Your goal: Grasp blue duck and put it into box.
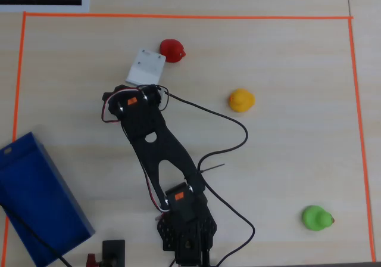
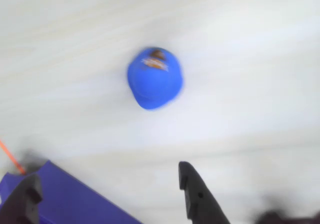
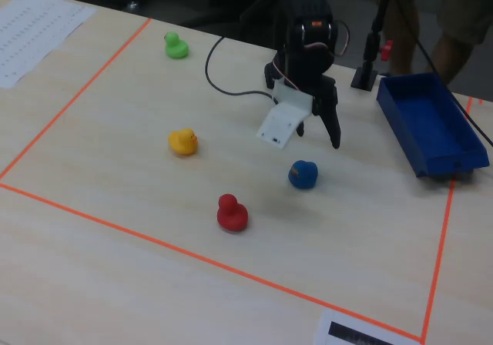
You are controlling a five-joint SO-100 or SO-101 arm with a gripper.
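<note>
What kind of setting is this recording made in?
Probably a lab or office workspace: a pale wood-look table with an orange tape border marking the work area, printed sheets at its edges, and people's legs behind it.

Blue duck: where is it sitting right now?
In the fixed view the blue duck sits on the table just below the open gripper, right of the red duck and left of the box.
</note>
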